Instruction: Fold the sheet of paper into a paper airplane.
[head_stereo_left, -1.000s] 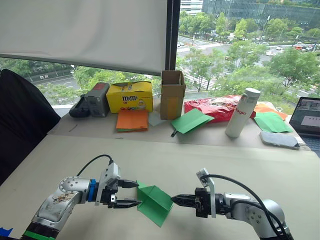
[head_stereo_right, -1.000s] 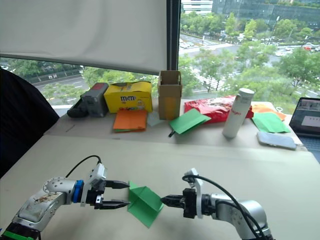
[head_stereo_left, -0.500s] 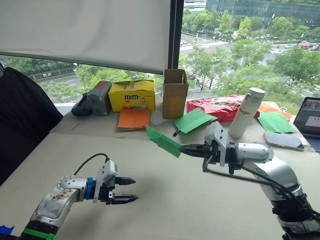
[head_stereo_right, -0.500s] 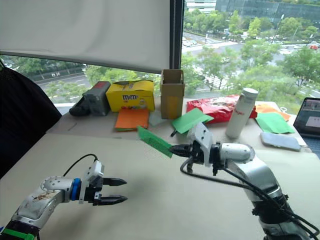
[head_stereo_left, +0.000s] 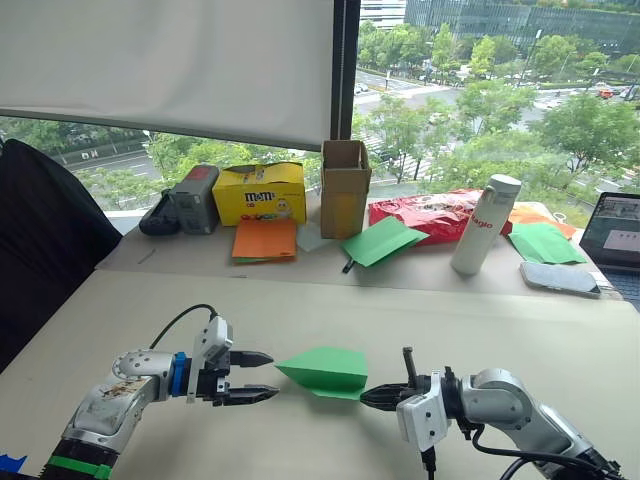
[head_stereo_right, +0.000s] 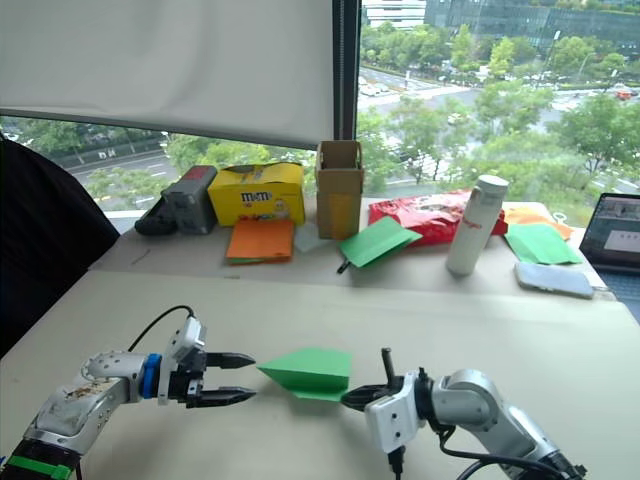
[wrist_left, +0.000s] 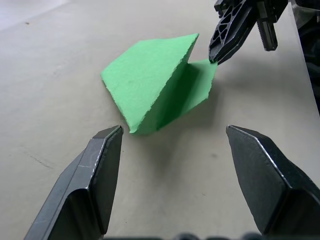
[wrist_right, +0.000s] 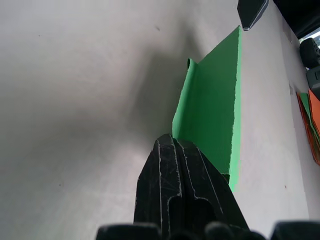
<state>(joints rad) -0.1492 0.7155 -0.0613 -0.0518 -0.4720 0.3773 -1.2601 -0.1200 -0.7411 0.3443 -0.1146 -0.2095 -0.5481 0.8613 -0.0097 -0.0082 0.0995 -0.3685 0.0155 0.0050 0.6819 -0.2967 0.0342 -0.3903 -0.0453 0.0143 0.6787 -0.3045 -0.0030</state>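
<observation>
1. Pinched together, the right gripper's (head_stereo_left: 372, 397) two black fingers clamp the near back edge of the paper airplane (head_stereo_left: 322, 371), a narrow layered wedge of bright green paper with a pointed tip.
2. Spread wide and holding nothing, the left gripper's (head_stereo_left: 262, 377) black fingers (wrist_left: 102, 165) sit just beside the wedge's point, one either side of it, not touching.
3. Between the two grippers the green wedge lies low over the pale beige table (head_stereo_left: 330, 300), tip aimed at the left gripper, upper flap raised so the fold gapes. Whether its underside rests on the table I cannot tell.
4. Well beyond the wedge, along the window ledge, stand a brown cardboard box (head_stereo_left: 345, 187), a yellow candy box (head_stereo_left: 260, 192), flat orange paper sheets (head_stereo_left: 265, 239), loose green sheets (head_stereo_left: 384, 241), a red snack bag (head_stereo_left: 435, 213) and a white bottle (head_stereo_left: 484, 226).
5. My guess at the step: the left gripper is about to close on the tip so a crease can be pressed or the piece handed over.
6. What could go wrong:
   - The right gripper grips only a thin edge, so a tug from the left side could tear it or pull it free.
   - Closing on the springy open flap might crush the layers askew and spoil the fold line.
   - If the left fingers shut short of the tip, they would catch nothing.
</observation>
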